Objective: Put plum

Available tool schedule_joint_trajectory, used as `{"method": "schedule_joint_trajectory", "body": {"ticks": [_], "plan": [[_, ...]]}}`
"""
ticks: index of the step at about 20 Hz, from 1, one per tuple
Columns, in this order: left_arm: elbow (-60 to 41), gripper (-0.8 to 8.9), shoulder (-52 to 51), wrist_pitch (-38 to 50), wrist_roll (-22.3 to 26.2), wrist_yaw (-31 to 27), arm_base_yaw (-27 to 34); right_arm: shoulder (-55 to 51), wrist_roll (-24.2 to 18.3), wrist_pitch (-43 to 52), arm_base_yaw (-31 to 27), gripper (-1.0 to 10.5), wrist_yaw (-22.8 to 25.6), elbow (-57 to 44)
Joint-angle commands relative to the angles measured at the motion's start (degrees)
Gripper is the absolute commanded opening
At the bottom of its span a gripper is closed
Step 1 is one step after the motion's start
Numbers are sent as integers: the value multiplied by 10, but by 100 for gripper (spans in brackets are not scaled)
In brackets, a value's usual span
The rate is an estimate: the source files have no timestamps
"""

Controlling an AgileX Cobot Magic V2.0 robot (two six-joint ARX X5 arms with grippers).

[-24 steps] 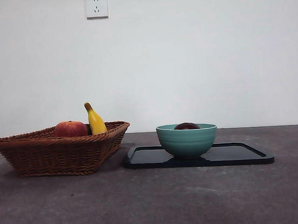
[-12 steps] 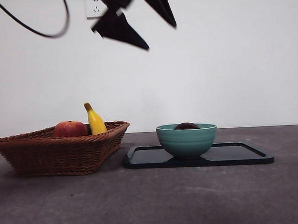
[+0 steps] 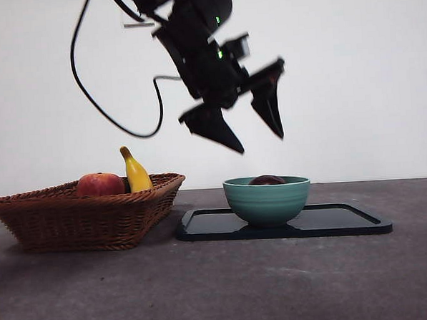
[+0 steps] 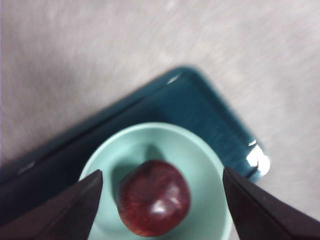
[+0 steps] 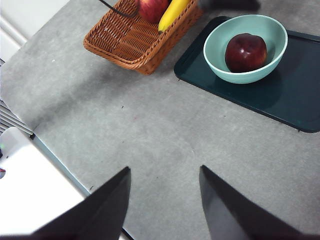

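One plum (image 4: 153,197) in bowl (image 4: 210,165) (teal), left end effector (image 3: 255,133) open above.

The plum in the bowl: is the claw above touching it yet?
Apart. The front view shows the left gripper hanging open, clear of the bowl, with white wall between it and the plum.

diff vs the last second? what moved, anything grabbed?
The left gripper came down from the top edge and now hangs above the bowl, jaws open around nothing. The plum lies in the bowl, untouched. Nothing was grabbed or let go. Bowl, tray, basket, red-orange fruit and banana stayed put. The right gripper waits high over the table, open.
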Motion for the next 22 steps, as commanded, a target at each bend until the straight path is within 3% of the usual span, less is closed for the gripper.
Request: {"method": "schedule_joint_trajectory", "body": {"ticks": [1,16,19,22], "plan": [[17,374,30,3,21,-5,-10,3,4,5,3,220,-1,5],[17,369,82,-2,45,-31,-29,3,4,5,3,220,-1,5],[17,306,82,-12,55,-31,-29,3,4,5,3,220,-1,5],[17,304,82,-22,66,-31,-29,3,4,5,3,220,-1,5]]}}
